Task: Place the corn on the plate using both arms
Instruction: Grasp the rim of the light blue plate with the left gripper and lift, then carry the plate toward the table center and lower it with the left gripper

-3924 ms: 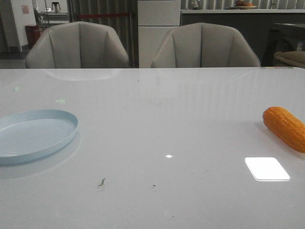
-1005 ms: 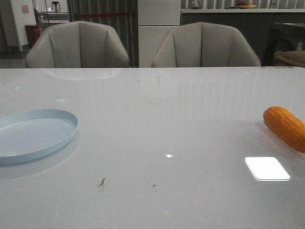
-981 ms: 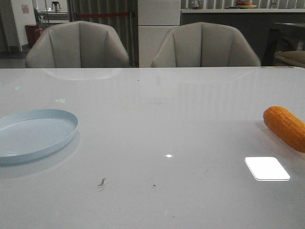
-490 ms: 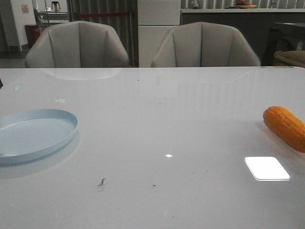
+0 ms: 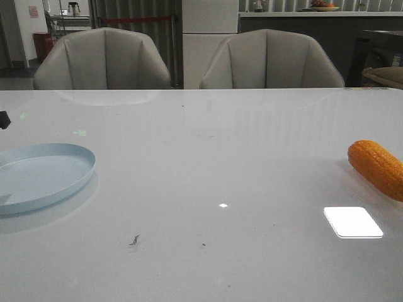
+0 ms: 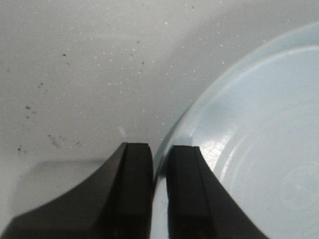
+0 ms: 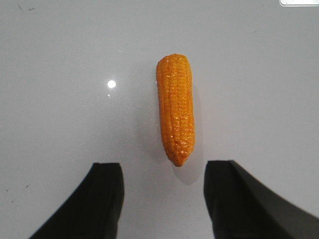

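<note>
My left pincer (image 6: 158, 169) is pinched nearly closed on the rim of the pale blue plate (image 6: 249, 149), one finger outside the edge and one inside. In the front view that plate (image 5: 38, 176) sits at the left edge of the white desk (image 5: 208, 157), partly cut off by the frame. My right pincer (image 7: 163, 186) is spread wide and holds nothing, its two fingers on either side of bare desk just short of the tapered tip of the orange corn cob (image 7: 175, 107). The corn (image 5: 378, 167) lies flat near the desk's right edge, well apart from the plate, with a broad stretch of bare desk between them.
</note>
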Robot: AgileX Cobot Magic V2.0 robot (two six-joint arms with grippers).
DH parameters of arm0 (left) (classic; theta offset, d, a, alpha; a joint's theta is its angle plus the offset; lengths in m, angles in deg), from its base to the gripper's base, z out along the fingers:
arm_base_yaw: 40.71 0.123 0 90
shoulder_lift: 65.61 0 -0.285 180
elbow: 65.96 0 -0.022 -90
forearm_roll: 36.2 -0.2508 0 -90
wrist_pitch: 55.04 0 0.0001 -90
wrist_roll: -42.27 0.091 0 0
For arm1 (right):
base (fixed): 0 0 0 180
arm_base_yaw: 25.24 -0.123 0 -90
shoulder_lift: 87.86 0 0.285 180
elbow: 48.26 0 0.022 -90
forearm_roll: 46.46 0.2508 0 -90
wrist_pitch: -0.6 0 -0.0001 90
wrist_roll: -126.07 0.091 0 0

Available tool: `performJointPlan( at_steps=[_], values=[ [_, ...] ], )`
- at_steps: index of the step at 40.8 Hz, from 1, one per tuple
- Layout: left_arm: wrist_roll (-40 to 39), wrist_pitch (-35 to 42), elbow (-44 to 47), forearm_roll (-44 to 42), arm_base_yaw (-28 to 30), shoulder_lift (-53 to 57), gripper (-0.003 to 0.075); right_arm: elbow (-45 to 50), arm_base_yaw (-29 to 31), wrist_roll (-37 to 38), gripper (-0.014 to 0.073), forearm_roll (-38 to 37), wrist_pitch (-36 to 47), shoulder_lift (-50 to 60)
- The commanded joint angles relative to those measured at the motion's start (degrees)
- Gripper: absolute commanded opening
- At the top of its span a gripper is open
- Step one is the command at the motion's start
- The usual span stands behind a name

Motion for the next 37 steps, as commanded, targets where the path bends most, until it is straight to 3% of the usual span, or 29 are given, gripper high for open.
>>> performJointPlan(
  at_steps=[1,10,23,30,37],
  values=[
    [0.07,-0.22,-0.8,1.77,-0.72,1.47,0.0114,-1.81,0.11,-0.36,0.0474,0.02,3.77,0.59],
    [0.07,-5.93,-6.81,2.32,-0.71,1.58,0.009,-1.81,0.11,-0.36,0.0474,0.02,3.77,0.59],
    [0.07,-17.33,-26.25,14.49,-1.94,1.58,0.009,-1.81,0.11,-0.36,0.0474,0.02,3.77,0.59],
    [0.07,-18.86,-33.61,19.48,-6.16,1.58,0.009,-1.81,0.11,-0.36,0.0474,0.02,3.77,0.59],
    [0.07,-17.54,-34.74,22.21,-12.5,1.58,0.009,-1.81,0.11,-0.36,0.0474,0.02,3.83,0.59]
  ],
)
